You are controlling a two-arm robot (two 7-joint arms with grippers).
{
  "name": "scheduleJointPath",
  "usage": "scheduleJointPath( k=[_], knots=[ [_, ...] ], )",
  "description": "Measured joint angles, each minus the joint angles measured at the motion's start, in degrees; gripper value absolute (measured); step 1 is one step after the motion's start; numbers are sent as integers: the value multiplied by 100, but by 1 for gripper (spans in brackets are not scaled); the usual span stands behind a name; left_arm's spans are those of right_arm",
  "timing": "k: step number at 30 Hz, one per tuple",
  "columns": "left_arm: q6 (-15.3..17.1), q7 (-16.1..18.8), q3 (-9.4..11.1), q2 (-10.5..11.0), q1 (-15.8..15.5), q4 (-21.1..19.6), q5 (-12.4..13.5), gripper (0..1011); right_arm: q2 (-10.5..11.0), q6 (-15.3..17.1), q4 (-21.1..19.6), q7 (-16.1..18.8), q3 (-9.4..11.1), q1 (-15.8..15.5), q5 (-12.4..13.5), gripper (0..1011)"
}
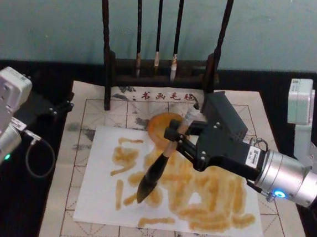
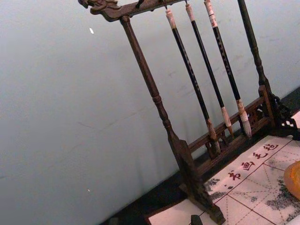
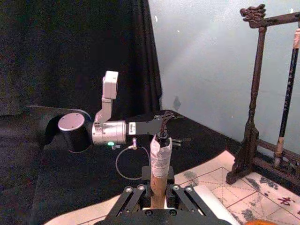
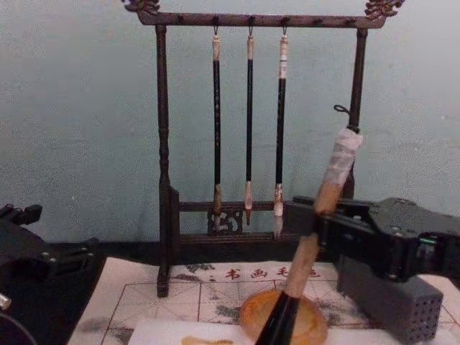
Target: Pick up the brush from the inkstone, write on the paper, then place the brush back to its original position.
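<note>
The brush (image 1: 169,150) is tilted, with its white-wrapped top (image 1: 191,117) toward the rack and its dark bristles (image 1: 142,193) down on the white paper (image 1: 98,202), among orange strokes. My right gripper (image 1: 174,139) is shut on the tan handle; it also appears in the chest view (image 4: 323,226) and in its own wrist view (image 3: 157,190), where the handle (image 3: 159,168) rises between the fingers. The amber inkstone (image 1: 159,123) (image 4: 251,316) lies just behind the paper, with nothing on it. My left gripper (image 1: 65,106) is parked at the table's left edge, off the mat.
A dark wooden rack (image 4: 164,144) with three thin hanging brushes (image 4: 249,122) stands behind the inkstone. A gridded mat (image 1: 87,107) lies under the paper. A grey block with small holes (image 4: 392,302) sits beneath my right gripper. A cable loop (image 1: 38,158) lies by the left arm.
</note>
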Motion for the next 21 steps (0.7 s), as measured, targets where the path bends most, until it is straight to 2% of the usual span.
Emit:
scheduleJointPath(
  k=[21],
  knots=[
    [0, 0, 0, 0, 0, 0, 0, 1001, -131, 57, 98, 55, -122, 62, -47, 185]
  ],
)
